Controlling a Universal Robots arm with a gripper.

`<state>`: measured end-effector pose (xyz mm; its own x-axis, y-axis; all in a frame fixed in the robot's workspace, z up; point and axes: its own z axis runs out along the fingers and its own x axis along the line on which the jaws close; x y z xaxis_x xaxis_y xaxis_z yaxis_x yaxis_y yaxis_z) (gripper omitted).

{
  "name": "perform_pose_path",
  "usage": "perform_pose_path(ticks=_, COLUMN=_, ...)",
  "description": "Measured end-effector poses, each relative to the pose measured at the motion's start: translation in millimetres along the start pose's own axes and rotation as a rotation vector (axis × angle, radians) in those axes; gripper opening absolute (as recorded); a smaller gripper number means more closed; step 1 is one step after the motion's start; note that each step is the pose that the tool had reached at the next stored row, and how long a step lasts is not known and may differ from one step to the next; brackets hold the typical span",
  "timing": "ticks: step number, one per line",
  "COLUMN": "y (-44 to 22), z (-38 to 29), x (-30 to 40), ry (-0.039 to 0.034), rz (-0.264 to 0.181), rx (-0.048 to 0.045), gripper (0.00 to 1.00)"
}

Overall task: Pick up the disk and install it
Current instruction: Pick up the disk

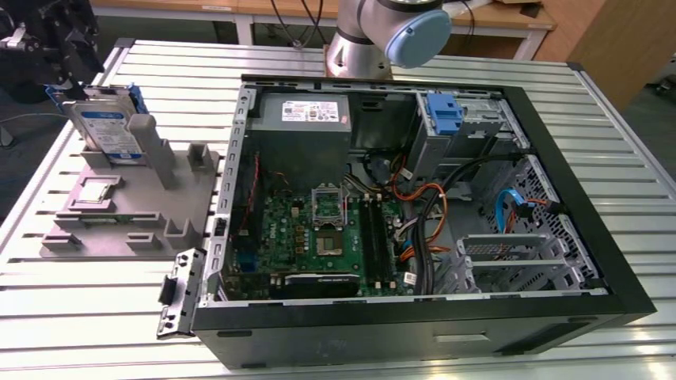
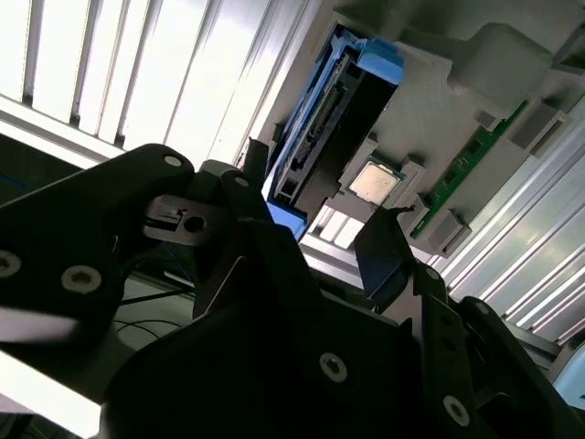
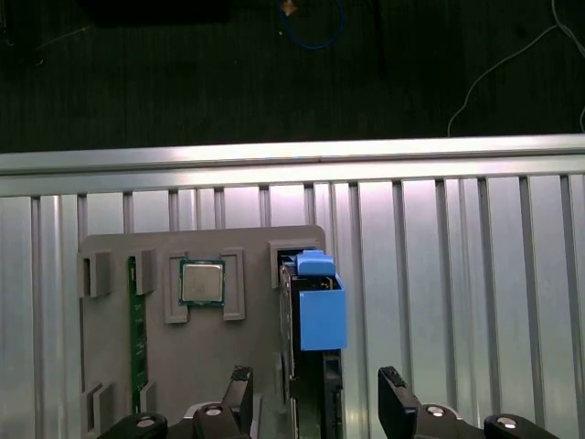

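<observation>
Blue-railed, long axis upright: found the disk (image 1: 106, 131) at the exterior view's upper left, directly under the gripper (image 3: 315, 377), spread wide, empty.

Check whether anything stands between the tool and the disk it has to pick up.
Nothing visible does. In the first wrist view the open tool hangs over the disk, which stands on edge in the grey holder. Its fingers are spread wider than the disk, with free space between.
</observation>
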<state>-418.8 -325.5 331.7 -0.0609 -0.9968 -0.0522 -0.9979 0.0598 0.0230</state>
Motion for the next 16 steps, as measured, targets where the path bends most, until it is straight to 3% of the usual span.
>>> perform_pose_path(ticks=4, y=-0.1, z=3.2, x=0.2, ry=0.0000, rz=0.000, rx=0.0001, gripper=0.65)
perform_pose_path(ticks=16, y=-0.6, z=24.4, x=1.3, ry=-0.0014, rz=0.000, rx=0.0000, gripper=0.65)
